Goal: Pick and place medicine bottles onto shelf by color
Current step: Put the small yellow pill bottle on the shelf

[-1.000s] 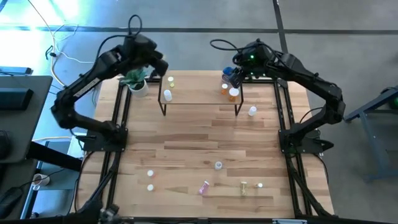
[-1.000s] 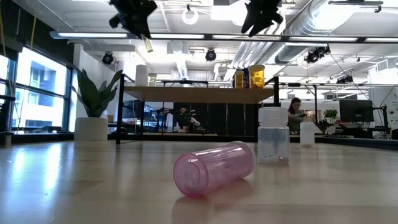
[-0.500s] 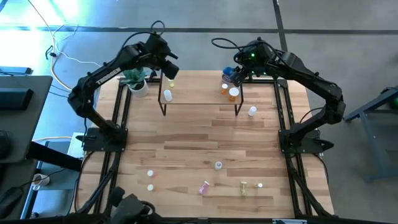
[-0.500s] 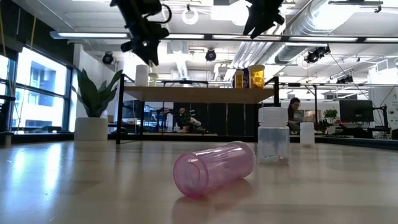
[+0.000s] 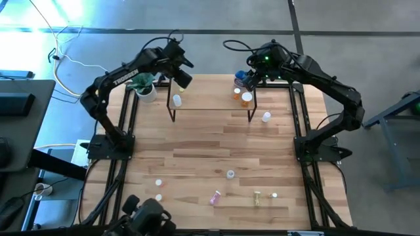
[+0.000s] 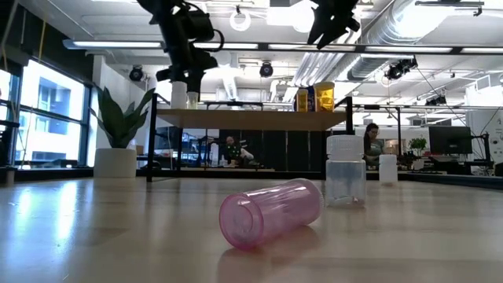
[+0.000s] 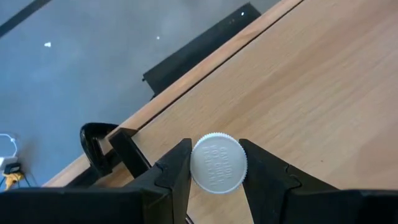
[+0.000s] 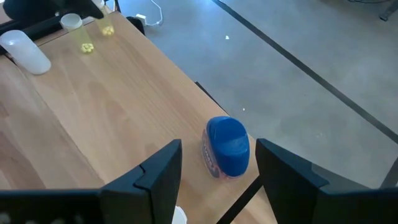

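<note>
The shelf [image 5: 211, 105] stands at the table's far side. My left gripper [image 5: 182, 78] [image 7: 217, 180] is over its far left corner, shut on a white-capped bottle [image 7: 217, 162]. A white bottle [image 5: 177, 100] stands on the shelf's left end. Two orange bottles [image 5: 244, 98] and a blue bottle [image 8: 227, 147] stand on its right end. My right gripper [image 5: 247, 77] [image 8: 217, 174] hangs open above the blue bottle, with a finger out to either side. A pink bottle [image 6: 271, 212] lies on its side near the table's near edge. My left gripper pinches the white cap [image 7: 217, 162] of the bottle between its two fingers, one on each side of the rim. The fingers come from above, pointing down, and the bottle hangs upright below them. I cannot tell whether its base touches the shelf.
A white plant pot [image 5: 146, 90] stands left of the shelf. One white bottle [image 5: 266, 117] stands on the table right of the shelf. Several small bottles [image 5: 230, 174] are scattered along the near edge, one yellow-green [image 5: 257, 196]. The middle of the table is bare wood.
My left gripper has brought its bottle down over the shelf's far left corner. The bottle hung tilted before and stands upright now.
</note>
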Motion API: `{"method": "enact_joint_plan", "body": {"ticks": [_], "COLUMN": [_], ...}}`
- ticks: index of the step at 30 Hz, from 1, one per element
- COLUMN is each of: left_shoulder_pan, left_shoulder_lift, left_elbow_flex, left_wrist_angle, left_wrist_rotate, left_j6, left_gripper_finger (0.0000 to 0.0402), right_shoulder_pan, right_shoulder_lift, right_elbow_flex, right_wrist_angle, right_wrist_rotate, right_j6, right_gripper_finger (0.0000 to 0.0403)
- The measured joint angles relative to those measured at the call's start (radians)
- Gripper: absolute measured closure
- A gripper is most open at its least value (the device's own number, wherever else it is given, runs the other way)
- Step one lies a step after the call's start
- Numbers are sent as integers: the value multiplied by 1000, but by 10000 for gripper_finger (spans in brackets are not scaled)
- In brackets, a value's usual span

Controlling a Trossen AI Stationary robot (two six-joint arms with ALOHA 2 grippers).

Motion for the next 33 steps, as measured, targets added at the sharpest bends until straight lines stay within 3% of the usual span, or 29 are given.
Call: {"method": "enact_joint_plan", "body": {"ticks": [17,24,33], "left_shoulder_pan": [0,0,0], "left_shoulder_lift": [4,4,4], "left_elbow_flex": [0,0,0], "left_wrist_angle": [-27,-38,-37], "left_wrist_rotate": [41,13,6], "left_j6": [4,4,4], "left_gripper_finger": [288,288,256], "right_shoulder_pan": [0,0,0], "right_shoulder_lift": [0,0,0], "right_elbow_flex": [0,0,0], "right_wrist_angle": [-24,-35,-47], "right_wrist_rotate": [0,0,1], "right_j6": [0,0,19], "right_gripper_finger": [206,206,206]}}
